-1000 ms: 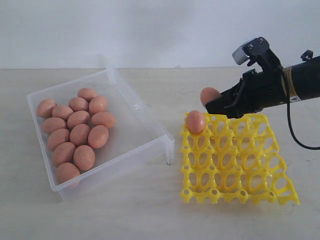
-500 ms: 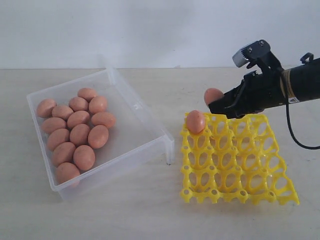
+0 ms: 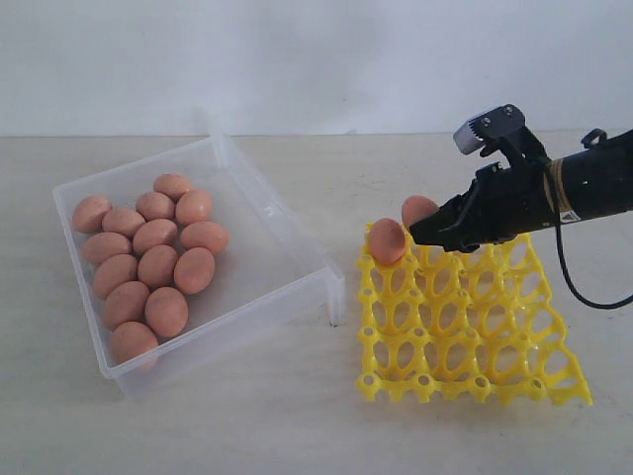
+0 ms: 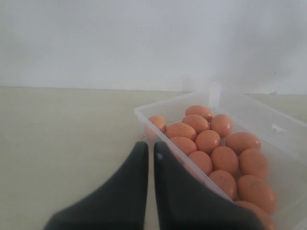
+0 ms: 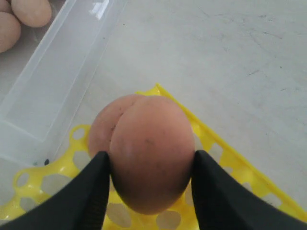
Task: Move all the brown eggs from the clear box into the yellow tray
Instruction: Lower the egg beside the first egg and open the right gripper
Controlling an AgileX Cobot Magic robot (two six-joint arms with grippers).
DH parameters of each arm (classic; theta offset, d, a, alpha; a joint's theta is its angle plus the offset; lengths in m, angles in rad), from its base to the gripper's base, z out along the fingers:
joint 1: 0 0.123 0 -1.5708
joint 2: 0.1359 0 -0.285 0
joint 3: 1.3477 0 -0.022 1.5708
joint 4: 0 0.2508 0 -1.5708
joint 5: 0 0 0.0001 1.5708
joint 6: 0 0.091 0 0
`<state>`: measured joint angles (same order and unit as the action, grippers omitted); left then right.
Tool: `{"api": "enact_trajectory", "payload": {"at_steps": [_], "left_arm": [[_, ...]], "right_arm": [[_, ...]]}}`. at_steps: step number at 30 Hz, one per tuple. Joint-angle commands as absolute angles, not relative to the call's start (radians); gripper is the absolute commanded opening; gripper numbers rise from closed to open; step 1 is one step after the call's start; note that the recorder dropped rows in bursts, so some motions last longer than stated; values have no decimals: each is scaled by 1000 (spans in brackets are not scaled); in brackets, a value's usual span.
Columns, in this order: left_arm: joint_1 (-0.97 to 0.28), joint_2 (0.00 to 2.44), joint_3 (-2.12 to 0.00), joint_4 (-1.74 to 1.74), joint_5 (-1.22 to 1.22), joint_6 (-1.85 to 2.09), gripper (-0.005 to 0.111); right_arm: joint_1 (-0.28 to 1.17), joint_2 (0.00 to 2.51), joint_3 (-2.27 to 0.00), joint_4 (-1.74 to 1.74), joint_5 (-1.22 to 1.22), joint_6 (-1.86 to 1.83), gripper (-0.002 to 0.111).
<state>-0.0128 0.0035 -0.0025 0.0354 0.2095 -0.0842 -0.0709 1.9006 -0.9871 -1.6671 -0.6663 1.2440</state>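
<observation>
The right end effector (image 3: 419, 230) is clamping one egg (image 3: 416, 209) between its fingers. In the right wrist view the dark pads (image 5: 98, 184) are pressing on both sides of the shell. It is hanging just above the tray (image 3: 475, 381), which is lying directly under it on the tabletop (image 3: 247, 426). A second egg (image 3: 387, 240) is sitting in the tray's corner cell just past the fingertips, so close to the gripped one that contact cannot be judged. Farther out beyond the fingertips, the box (image 3: 287, 247) is holding fourteen loose eggs (image 3: 158, 266). The left end effector (image 4: 148, 147) is hovering with its fingers together and nothing between them, the box just ahead of its tips.
</observation>
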Motion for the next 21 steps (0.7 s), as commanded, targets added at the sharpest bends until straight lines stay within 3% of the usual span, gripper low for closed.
{"api": "enact_trajectory", "payload": {"at_steps": [1,21], "left_arm": [[-11,0,0,37,206,-86,4],[-11,0,0,37,206,-86,4]], "right_arm": [[-71,1895,-986,-1667,-662,1249,0],[-71,1895,-986,-1744,-647,1302,3]]}}
